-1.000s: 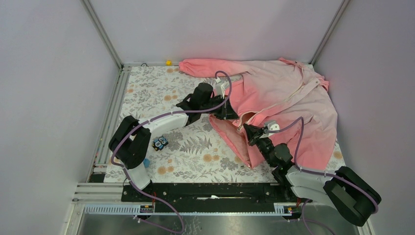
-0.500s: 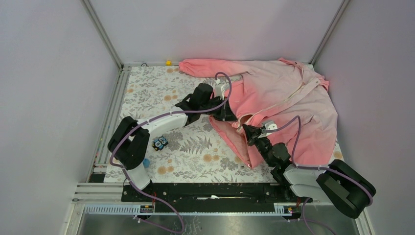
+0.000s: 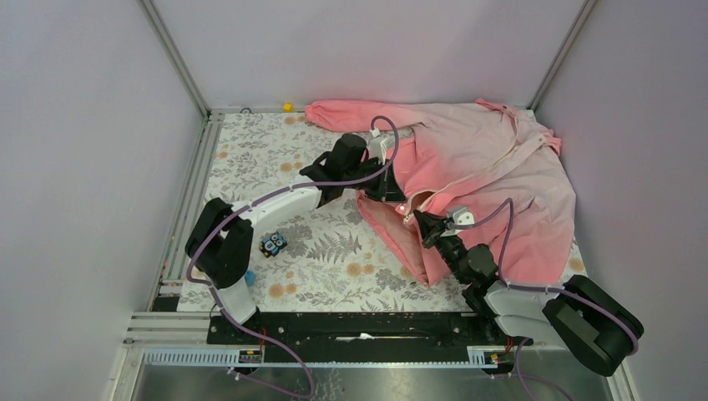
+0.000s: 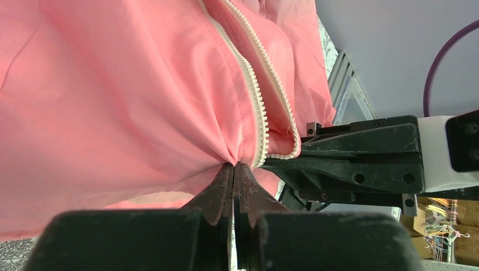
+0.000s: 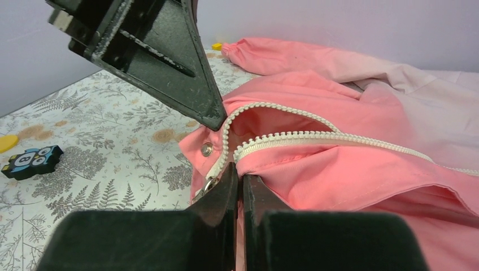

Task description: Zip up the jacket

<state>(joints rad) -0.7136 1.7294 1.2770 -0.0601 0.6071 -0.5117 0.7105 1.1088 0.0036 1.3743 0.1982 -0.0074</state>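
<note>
Both are gripping the jacket (image 3: 493, 167): left gripper (image 4: 233, 169) pinching fabric beside the zipper (image 5: 294, 138), right gripper (image 5: 237, 169) clamping its lower end; tracks need aligning, taut.

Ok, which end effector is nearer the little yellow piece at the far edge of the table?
Left. The left end effector pinches the jacket, closer to the yellow piece; the right end effector sits in front of it, toward the near edge.

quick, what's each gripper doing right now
Left gripper: closed, pinching the jacket fabric beside the zipper.
Right gripper: closed on the jacket's zipper edge.
</note>
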